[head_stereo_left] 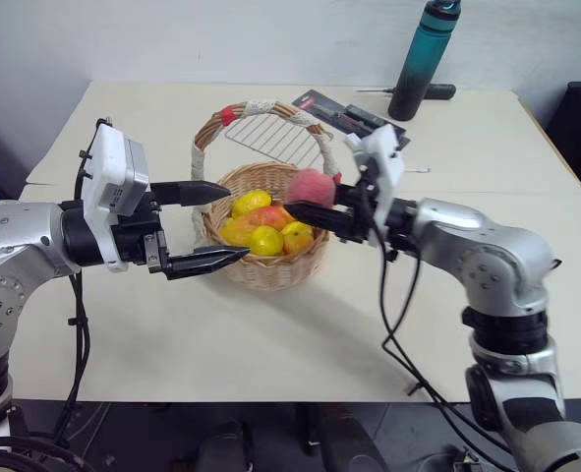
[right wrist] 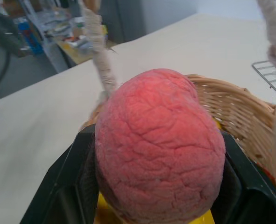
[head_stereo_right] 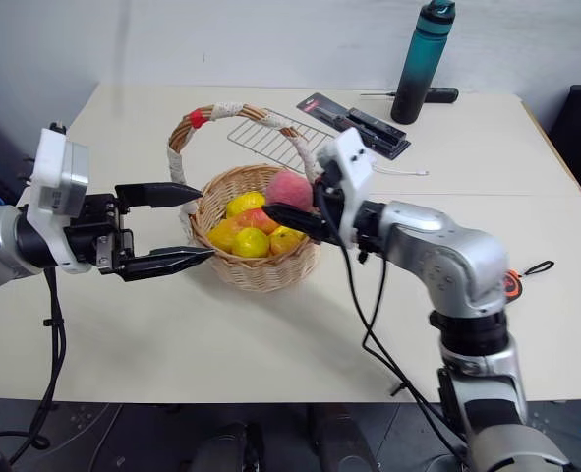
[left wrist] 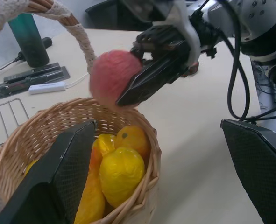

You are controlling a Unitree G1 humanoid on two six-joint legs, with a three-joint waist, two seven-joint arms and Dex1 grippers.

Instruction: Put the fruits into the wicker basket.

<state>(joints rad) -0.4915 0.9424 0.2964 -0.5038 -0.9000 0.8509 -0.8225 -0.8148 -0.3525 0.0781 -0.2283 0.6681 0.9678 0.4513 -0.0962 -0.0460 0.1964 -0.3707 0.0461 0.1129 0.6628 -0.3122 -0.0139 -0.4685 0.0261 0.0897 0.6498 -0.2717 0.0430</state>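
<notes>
The right gripper clamps the pink peach above the wicker basket rim; the left gripper gapes empty beside the basket.

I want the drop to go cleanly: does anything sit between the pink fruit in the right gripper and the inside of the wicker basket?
Nothing visible blocks it. The right gripper holds the pink fruit at the wicker basket rim, beside the arched handle; below are only fruits already inside. The open left gripper hovers at the opposite rim.

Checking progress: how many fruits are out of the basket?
1: the pink peach, held in the right tool over the wicker basket rim. Others lie inside it.
</notes>
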